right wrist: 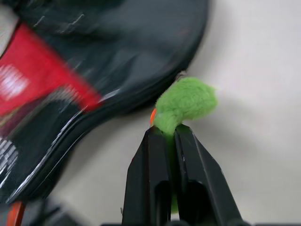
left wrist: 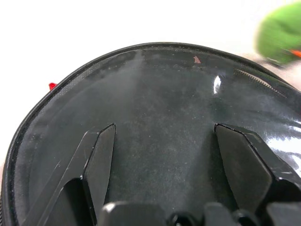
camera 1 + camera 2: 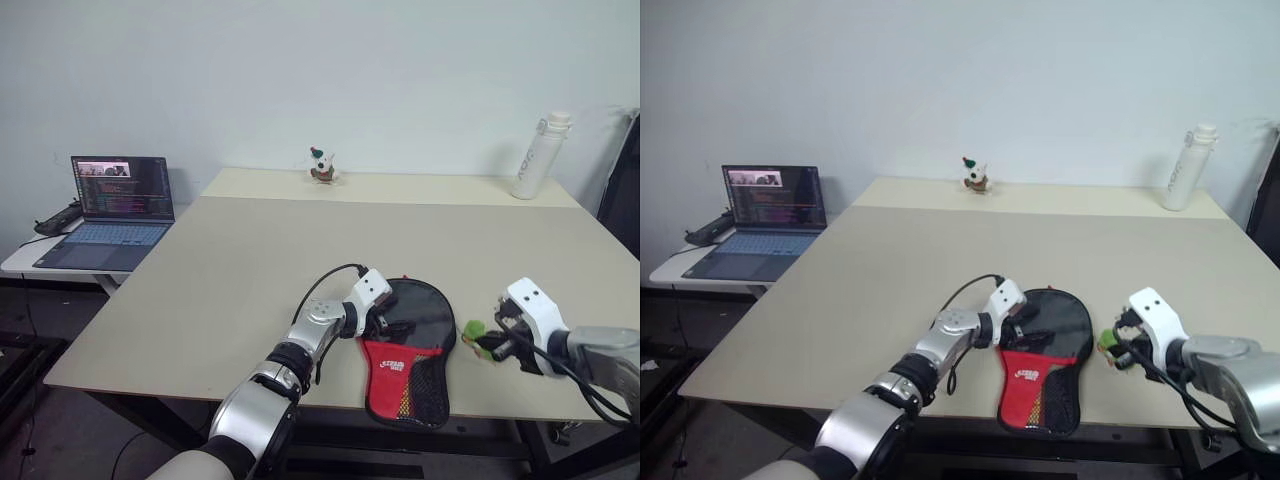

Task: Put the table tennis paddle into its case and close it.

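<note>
The left hand (image 3: pixel 383 322) is wide open over the black case (image 3: pixel 412 345). The right hand (image 1: pixel 170 136) pinches a fuzzy green thing (image 1: pixel 186 101) just right of the case.

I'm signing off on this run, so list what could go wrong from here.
1. The right gripper is shut on the fuzzy lime-green round thing beside the soft black-and-red case; pulling on it may drag the case.
2. The open left gripper hovers over the case's black round end; pressing unevenly could shift it.
3. The case's lower end sits near the beige table edge, so a drag could tip it off.
</note>
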Available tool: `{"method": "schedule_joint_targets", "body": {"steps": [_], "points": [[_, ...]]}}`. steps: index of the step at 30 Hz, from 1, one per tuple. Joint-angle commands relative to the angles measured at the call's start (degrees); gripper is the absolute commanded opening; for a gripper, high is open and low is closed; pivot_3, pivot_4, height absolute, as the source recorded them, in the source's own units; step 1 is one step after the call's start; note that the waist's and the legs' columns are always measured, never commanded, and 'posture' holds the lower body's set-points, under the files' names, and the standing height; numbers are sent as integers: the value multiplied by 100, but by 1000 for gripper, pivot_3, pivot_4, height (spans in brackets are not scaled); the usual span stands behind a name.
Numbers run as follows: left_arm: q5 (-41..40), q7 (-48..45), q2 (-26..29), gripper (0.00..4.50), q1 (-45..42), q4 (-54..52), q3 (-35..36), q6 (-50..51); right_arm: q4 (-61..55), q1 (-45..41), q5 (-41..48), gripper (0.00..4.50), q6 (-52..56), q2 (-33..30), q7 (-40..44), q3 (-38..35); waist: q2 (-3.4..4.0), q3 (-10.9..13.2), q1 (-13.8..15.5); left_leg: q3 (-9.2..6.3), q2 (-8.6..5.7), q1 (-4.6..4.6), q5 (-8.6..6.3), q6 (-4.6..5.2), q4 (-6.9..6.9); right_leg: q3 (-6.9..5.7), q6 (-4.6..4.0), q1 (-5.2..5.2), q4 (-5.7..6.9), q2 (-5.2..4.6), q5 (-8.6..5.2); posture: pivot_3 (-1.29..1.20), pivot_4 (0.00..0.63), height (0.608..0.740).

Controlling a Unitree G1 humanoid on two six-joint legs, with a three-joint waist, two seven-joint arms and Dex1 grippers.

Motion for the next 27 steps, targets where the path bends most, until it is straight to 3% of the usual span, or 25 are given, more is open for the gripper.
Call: {"method": "schedule_joint_targets", "body": {"steps": [1, 8, 15, 16, 20, 23, 27], "points": [[217, 90, -30, 3667, 110, 283, -55, 56, -534, 338, 445, 27, -62, -418, 442, -145, -1, 0, 14, -1, 0, -1, 0, 0, 0, -1, 1, 1, -1, -3, 0, 0, 150, 740], [261, 143, -25, 3667, 88, 320, -17, 21, -1084, 871, 1028, 27, -275, -850, 883, -101, -3, 1, 38, 1, 0, 2, -2, 1, 1, -7, 4, 7, -4, -4, 1, 0, 150, 740], [260, 139, -49, 3667, 108, 288, -2, -8, -761, 612, 945, 27, -473, -795, 490, 111, -6, 3, 43, 1, 1, 2, -2, 0, 0, -8, 4, 10, -11, -4, 1, 0, 150, 740], [263, 139, -51, 3667, 112, 284, -3, -10, -742, 603, 960, 535, -490, -837, 496, 98, -5, 3, 42, 2, 2, 3, -2, 0, 0, -8, 1, 10, -11, -4, -1, 0, 150, 740], [281, 182, -68, 3667, 125, 275, 1, -15, -725, 627, 1094, 1768, -536, -1086, 694, -33, -6, 3, 43, 3, 2, 3, -3, 0, 0, -7, -13, 10, -12, -4, -9, 0, 150, 740], [282, 195, -90, 3667, 126, 255, 21, -20, -720, 580, 1266, 1768, -498, -1137, 761, -186, -7, 3, 43, 4, 3, 4, -2, 0, 0, -7, -13, 11, -11, -4, -8, 0, 150, 740], [75, -6, -81, 3667, 107, -15, 179, -65, 153, -18, 763, 1768, -870, -759, 80, -187, -11, 6, 38, 7, 4, 7, -2, 0, 2, -6, -14, 12, -11, -4, -9, 0, 150, 740]]}}
